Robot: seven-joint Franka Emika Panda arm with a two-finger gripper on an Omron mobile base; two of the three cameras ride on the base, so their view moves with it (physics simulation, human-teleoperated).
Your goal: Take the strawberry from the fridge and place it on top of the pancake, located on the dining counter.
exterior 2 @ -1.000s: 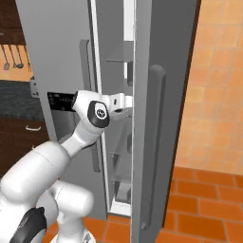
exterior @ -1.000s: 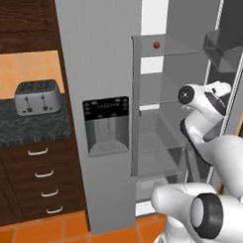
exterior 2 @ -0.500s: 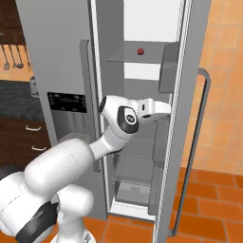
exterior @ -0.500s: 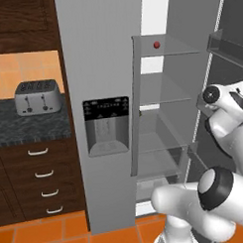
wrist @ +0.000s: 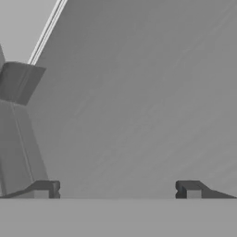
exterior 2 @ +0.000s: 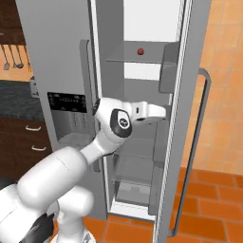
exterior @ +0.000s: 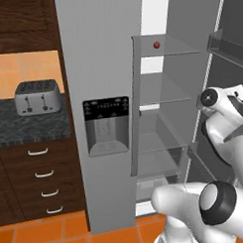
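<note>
Spread wide and holding nothing, the gripper (wrist: 115,190) faces the grey inner side of the open right door, with the hand low beside the middle shelves. Up on the top glass shelf (exterior 2: 137,59) of the fridge (exterior: 99,69), the strawberry (exterior 2: 140,51) sits alone, well above and to the far left of the hand. To do this well, I'd say the arm should swing away from the door, rise to that shelf, then come in level so the fingers straddle the berry without bumping the glass.
</note>
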